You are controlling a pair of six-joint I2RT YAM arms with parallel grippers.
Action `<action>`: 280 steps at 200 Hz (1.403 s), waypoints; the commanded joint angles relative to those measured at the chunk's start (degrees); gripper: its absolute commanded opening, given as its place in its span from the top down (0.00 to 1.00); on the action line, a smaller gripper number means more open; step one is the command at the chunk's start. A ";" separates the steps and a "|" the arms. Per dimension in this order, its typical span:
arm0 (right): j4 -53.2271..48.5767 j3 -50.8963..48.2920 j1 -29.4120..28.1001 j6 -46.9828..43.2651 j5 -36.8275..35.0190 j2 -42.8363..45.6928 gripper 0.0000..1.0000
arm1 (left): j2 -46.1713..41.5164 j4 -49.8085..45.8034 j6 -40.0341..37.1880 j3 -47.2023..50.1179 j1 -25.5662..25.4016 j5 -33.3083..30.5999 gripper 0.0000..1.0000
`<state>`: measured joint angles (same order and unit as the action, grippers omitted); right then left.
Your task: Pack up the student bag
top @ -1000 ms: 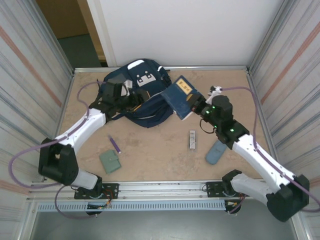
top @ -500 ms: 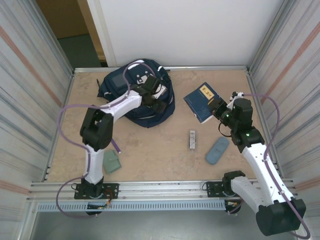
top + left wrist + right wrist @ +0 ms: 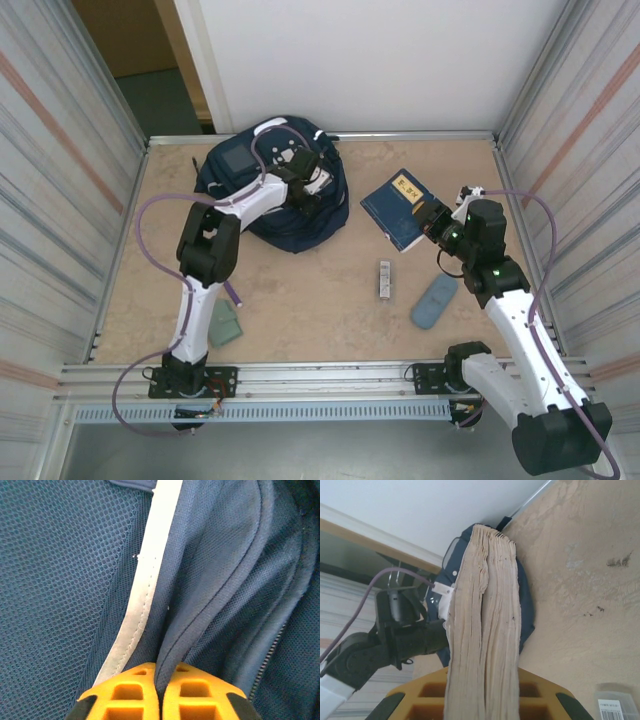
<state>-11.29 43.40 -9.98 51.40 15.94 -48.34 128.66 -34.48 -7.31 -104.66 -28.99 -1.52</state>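
1. Top external places the student bag (image 3: 300, 232) at the back of the table (image 3: 320, 300), just left of centre; left wrist reveals the left claw (image 3: 161, 687) pinching its fabric fold.
2. Right wrist shows page edges of the book (image 3: 482, 605) clamped in the right claw (image 3: 482, 692); its blue cover shows from above.

The left arm (image 3: 250, 204) hides part of the student bag (image 3: 228, 172).
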 commanded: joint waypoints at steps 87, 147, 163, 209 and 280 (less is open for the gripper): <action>-4.56 -1.80 0.31 -5.50 11.78 -2.56 1.00 | -14.06 -9.14 5.87 -11.43 -0.50 5.46 1.00; 13.49 -3.70 -3.79 9.42 16.90 -10.85 0.99 | -16.67 -8.35 11.46 -17.42 -2.98 5.92 1.00; 13.97 -0.44 -6.73 7.42 14.14 -14.84 0.99 | -18.00 -7.47 10.29 -17.41 -3.89 4.73 1.00; 24.24 4.93 -8.25 6.30 9.98 -30.65 1.00 | -19.54 -7.35 9.10 -18.12 -4.21 8.59 1.00; 33.13 20.25 -13.86 9.80 4.62 -54.95 0.94 | -20.74 -7.19 12.68 -18.63 -4.08 11.40 1.00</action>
<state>14.59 58.50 -22.17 59.40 24.23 -98.87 114.02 -46.50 3.11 -119.68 -33.06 6.02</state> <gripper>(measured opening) 0.131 0.057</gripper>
